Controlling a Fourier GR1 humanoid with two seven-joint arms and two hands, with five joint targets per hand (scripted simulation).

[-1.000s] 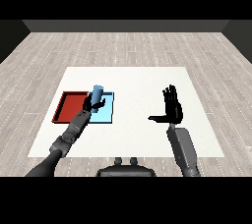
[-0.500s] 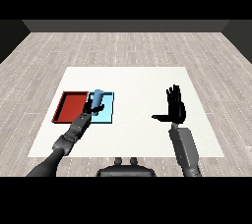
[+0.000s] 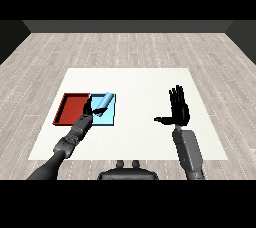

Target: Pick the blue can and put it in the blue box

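Tilting over the blue tray [image 3: 107,117], the blue can [image 3: 102,103] now leans toward the right where a second ago it stood upright. The left hand [image 3: 89,108] has sunk lower and opened, clear of the can. It has released the can inside the tray, beside the red tray [image 3: 67,109]. The right hand [image 3: 177,109] stays spread wide above the bench [image 3: 135,82].
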